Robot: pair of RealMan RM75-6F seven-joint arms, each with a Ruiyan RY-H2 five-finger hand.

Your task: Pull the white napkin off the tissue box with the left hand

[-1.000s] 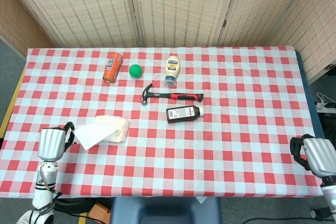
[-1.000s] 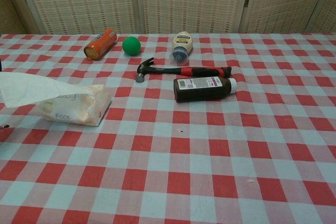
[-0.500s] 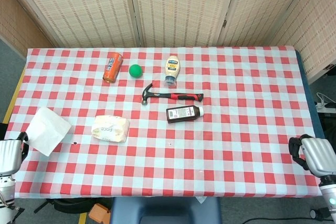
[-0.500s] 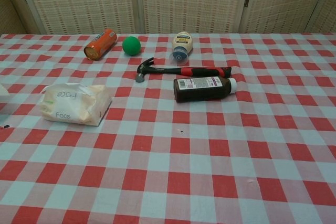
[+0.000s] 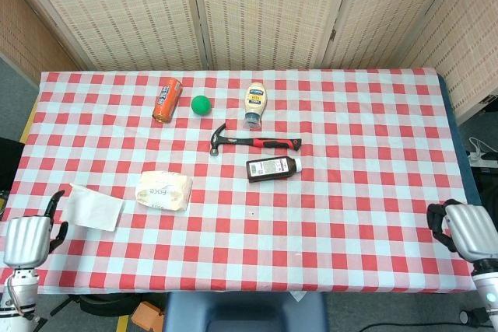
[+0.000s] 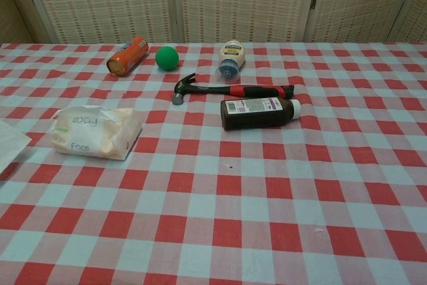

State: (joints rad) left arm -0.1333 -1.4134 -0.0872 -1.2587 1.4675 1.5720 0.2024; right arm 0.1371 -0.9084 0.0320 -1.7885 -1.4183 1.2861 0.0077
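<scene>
The white napkin [image 5: 93, 207] lies flat on the checked tablecloth, just left of the tissue box [image 5: 164, 190] and apart from it. In the chest view the napkin [image 6: 10, 145] shows at the left edge, with the soft tissue pack [image 6: 97, 131] to its right. My left hand [image 5: 27, 240] hangs off the table's front left corner, below the napkin, its fingers apart and holding nothing. Off the front right corner is my right hand [image 5: 467, 231], also holding nothing, with loosely bent fingers. Neither hand appears in the chest view.
Further back lie an orange can [image 5: 166, 99], a green ball [image 5: 201, 104], a mayonnaise bottle [image 5: 254, 103], a hammer [image 5: 253, 142] and a dark brown bottle [image 5: 273, 168]. A wicker screen stands behind the table [image 5: 350, 215].
The napkin came off the tissue box, carried left by my left hand, then was let go and settled flat on the cloth. The left hand drew back off the table corner.
</scene>
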